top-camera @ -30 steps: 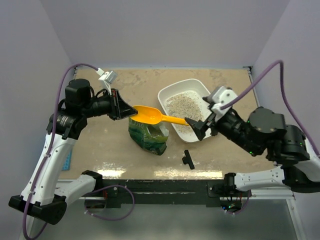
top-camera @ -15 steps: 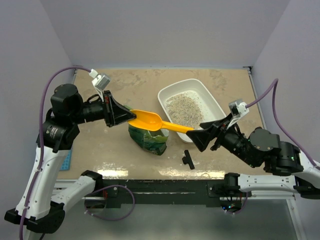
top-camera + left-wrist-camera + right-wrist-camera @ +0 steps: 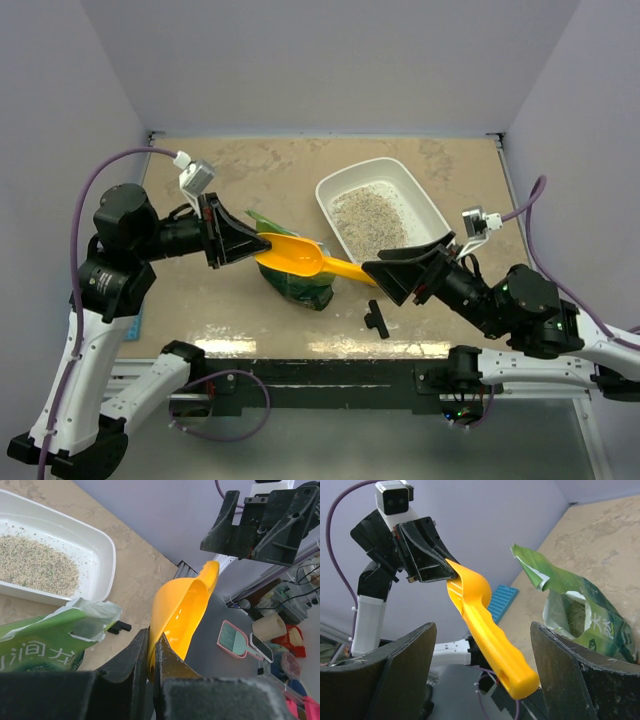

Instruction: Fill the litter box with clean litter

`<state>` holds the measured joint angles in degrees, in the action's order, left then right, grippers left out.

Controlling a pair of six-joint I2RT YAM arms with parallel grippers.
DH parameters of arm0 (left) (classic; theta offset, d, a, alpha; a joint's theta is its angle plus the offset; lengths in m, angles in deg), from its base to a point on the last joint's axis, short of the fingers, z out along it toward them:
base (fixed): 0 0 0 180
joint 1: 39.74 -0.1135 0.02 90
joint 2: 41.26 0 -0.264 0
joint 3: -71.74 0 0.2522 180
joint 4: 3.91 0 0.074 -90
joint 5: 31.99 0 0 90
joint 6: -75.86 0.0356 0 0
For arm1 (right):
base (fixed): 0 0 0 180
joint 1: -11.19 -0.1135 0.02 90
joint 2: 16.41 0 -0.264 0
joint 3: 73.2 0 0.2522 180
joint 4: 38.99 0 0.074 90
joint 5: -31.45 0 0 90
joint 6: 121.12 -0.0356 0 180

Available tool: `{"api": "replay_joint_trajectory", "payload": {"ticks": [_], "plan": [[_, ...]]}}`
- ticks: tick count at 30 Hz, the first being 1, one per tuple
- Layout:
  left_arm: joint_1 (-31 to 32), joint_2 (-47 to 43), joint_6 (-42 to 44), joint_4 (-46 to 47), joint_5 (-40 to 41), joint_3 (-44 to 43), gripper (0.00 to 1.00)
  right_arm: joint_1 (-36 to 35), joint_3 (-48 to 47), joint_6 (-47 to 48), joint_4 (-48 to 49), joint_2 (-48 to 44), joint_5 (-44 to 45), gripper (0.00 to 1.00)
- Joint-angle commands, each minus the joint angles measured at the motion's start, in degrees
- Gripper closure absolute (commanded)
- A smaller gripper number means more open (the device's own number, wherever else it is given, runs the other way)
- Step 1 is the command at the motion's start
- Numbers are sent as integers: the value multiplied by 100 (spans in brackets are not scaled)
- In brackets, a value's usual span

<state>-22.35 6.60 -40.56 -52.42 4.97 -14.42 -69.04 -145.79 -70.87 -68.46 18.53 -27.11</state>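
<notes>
The white litter box sits at the back right, clean litter spread over its floor. My left gripper is shut on the bowl rim of an orange scoop, holding it above the open green bag. In the left wrist view the jaws pinch the scoop, with the litter box and litter behind. My right gripper is open, and the scoop's handle end lies between its fingers, close to the right one.
A small black clip lies on the table near the front edge. A blue studded board lies at the table's left edge. The green bag stands open-topped between the arms.
My right arm has swung down and back from the litter box's near corner, jaws still around the handle end. The left arm drew back a little, raising the scoop above the bag.
</notes>
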Motion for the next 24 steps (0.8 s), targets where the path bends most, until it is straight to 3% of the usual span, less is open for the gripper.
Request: {"api": "replay_joint_trajectory", "payload": {"ticks": [1, 16, 24], "plan": [[28, -215, -303, 547, -374, -28, 100, -19, 117, -253, 673, 22, -243, 20], [300, -400, -154, 337, -181, -204, 100, -19, 179, -138, 1544, 654, -1316, 23], [379, -409, -66, 249, -102, -310, 100, -28, 477, -271, 1465, 146, -1500, 24]]}}
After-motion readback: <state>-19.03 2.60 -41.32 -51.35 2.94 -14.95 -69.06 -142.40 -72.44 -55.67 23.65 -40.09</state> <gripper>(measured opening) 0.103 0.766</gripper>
